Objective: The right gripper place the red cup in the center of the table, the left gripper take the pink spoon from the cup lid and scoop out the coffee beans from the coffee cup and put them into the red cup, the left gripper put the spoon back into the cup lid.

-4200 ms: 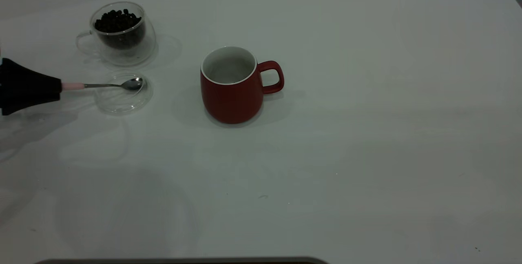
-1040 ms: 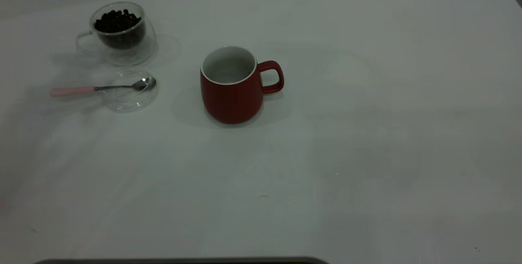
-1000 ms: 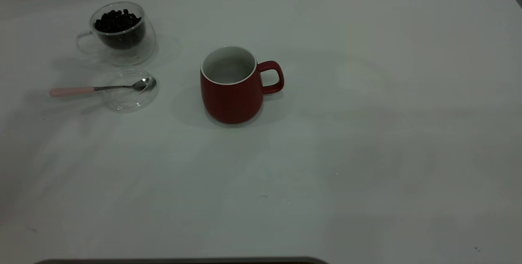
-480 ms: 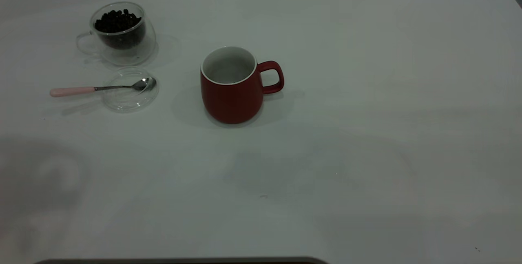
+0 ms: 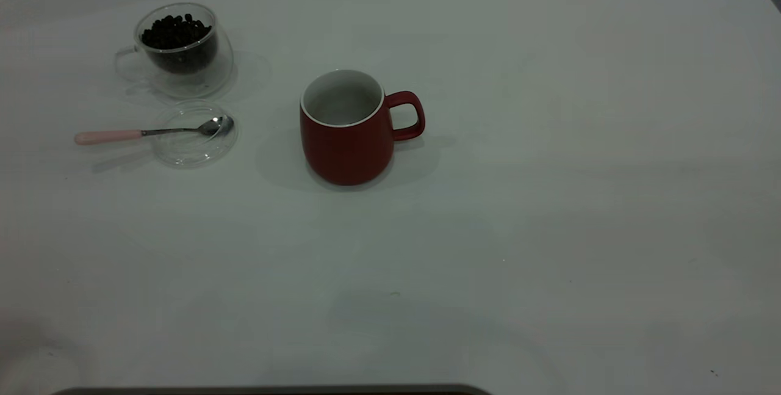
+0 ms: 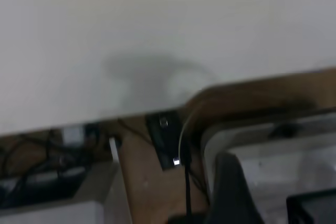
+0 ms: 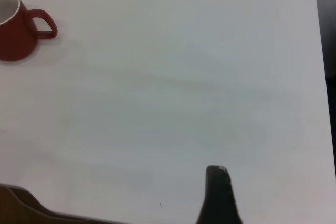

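Pink spoon [image 5: 143, 133] lies with its bowl in the glass cup lid [image 5: 194, 136], handle out over the table [image 5: 549, 199]. Looks light, thin and slippery; best gripped on the pink handle. Red cup [image 5: 351, 126] sits mid-table. Both arms are off the tabletop; can't tell either's jaw state.

Both claws withdrawn off the tabletop.

Exterior view: steep, high, looks down across the table [image 5: 549, 199], most of top visible. Left wrist view: off the table's edge, facing edge, cables [image 6: 31, 182] below. Right wrist view: above the table, shares the red cup [image 7: 18, 27] with exterior.
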Controlling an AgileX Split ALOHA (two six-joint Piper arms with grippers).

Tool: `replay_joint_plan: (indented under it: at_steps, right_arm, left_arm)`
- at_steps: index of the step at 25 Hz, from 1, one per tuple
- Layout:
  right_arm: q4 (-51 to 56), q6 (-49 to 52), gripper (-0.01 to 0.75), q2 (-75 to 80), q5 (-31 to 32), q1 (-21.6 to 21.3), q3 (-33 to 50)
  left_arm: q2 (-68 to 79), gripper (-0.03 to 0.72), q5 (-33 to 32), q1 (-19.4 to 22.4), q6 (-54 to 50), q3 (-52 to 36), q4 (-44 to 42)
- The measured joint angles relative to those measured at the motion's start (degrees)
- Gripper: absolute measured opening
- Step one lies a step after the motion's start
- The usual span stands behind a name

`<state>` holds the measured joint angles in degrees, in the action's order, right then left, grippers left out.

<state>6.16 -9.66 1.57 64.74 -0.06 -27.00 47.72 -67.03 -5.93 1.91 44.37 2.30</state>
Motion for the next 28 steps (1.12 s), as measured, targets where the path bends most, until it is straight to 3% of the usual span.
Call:
replay_joint_plan:
  at_steps: [10, 18, 28]
  right_arm:
    - [0.0, 0.0, 0.591, 0.0, 0.0, 0.0, 0.0]
    - [0.0, 0.0, 0.591, 0.0, 0.0, 0.0, 0.0]
    - [0.0, 0.0, 0.591, 0.0, 0.0, 0.0, 0.0]
  left_arm:
    - [-29.7, 0.546, 4.1, 0.1, -0.1, -14.8, -0.1]
    - [-44.9, 0.546, 3.3, 6.7, -0.2, -15.6, -1.0]
    - [-48.7, 0.546, 2.2, 7.3, -0.4, -16.5, -1.6]
